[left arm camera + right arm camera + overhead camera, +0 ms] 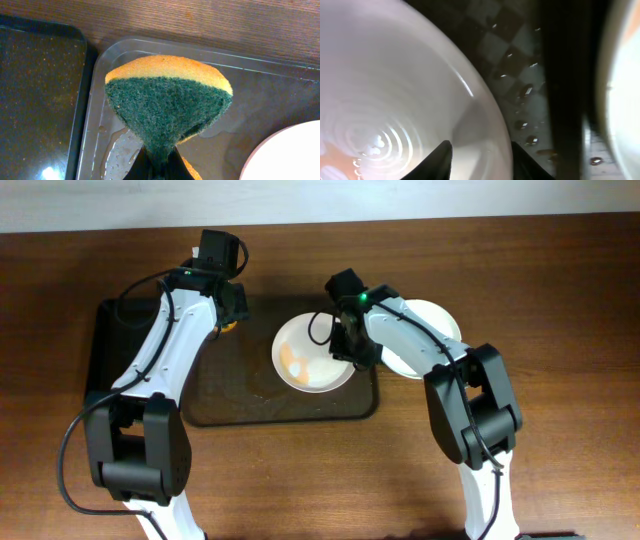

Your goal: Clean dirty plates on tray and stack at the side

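A white plate (310,355) with an orange smear lies on the right part of the dark brown tray (230,408). My right gripper (352,355) is at its right rim. In the right wrist view the fingers (482,157) are open and straddle the rim of this plate (395,90), one inside and one outside. Another white plate (432,328) lies on the table right of the tray, partly hidden by the right arm; it also shows in the right wrist view (625,90). My left gripper (160,170) is shut on a green-and-yellow sponge (167,100) over the tray's far left corner (107,60).
A smaller black tray (100,340) lies to the left of the brown tray, also in the left wrist view (35,90). The brown tray's floor is wet with drops (520,75). Bare wooden table (560,300) surrounds the trays.
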Tool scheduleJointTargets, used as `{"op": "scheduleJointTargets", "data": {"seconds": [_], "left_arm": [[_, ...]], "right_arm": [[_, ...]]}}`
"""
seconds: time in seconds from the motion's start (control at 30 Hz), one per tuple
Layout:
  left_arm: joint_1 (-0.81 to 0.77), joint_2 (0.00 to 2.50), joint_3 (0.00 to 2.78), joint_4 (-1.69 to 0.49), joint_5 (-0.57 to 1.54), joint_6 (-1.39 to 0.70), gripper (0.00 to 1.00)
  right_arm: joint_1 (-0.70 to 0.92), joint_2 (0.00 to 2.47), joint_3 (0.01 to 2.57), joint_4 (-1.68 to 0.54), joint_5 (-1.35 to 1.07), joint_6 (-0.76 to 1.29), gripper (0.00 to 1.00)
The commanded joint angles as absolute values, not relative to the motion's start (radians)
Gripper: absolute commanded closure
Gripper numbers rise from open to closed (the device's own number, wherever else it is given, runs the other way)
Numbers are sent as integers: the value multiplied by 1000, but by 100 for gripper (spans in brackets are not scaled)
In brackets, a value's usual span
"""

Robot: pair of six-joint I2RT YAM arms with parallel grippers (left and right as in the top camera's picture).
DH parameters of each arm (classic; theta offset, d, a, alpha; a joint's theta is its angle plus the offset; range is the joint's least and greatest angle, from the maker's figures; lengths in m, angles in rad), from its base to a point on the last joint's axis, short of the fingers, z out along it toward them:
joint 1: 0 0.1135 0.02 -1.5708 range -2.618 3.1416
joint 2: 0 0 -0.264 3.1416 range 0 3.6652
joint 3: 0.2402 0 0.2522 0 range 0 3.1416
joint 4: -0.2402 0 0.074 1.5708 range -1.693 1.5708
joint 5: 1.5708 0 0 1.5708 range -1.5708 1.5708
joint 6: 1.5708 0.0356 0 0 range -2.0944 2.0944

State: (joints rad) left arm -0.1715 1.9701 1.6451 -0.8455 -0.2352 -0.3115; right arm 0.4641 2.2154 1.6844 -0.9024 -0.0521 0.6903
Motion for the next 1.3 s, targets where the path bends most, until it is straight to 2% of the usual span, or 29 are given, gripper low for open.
{"op": "scheduleJointTargets", "data": {"seconds": [0.0,0.17,0.2,0.27,0.4,0.5,0.6,0.7,0.83,0.9,1.13,1.27], "left_arm": [[-166,1971,1637,-847,-239,-321,100],[-166,1971,1637,-847,-239,-321,100],[-166,1971,1637,-847,-239,-321,99],[-166,1971,1637,-847,-239,-321,99],[-166,1971,1637,-846,-239,-321,99],[-166,1971,1637,-847,-239,-321,100],[-166,1971,1637,-847,-239,-321,99],[-166,1971,1637,-845,-239,-322,99],[-166,1971,1637,-842,-239,-321,99],[-166,1971,1637,-842,-239,-321,99],[-166,1971,1637,-842,-239,-321,99],[-163,1971,1637,-839,-243,-321,99]], "right_arm": [[499,2234,1674,-896,-68,721,62],[509,2255,1672,-886,-72,740,64],[509,2258,1672,-885,-72,742,71],[509,2259,1672,-885,-72,741,96],[496,2253,1680,-885,-87,727,96],[486,2176,1689,-906,-40,632,96],[524,2020,1689,-988,263,633,96],[631,1892,1689,-1030,639,634,96],[804,1859,1689,-1050,1088,637,96],[864,1859,1687,-1069,1219,674,96],[890,1859,1687,-1139,1280,701,96],[889,1859,1687,-1199,1245,823,96]]}}
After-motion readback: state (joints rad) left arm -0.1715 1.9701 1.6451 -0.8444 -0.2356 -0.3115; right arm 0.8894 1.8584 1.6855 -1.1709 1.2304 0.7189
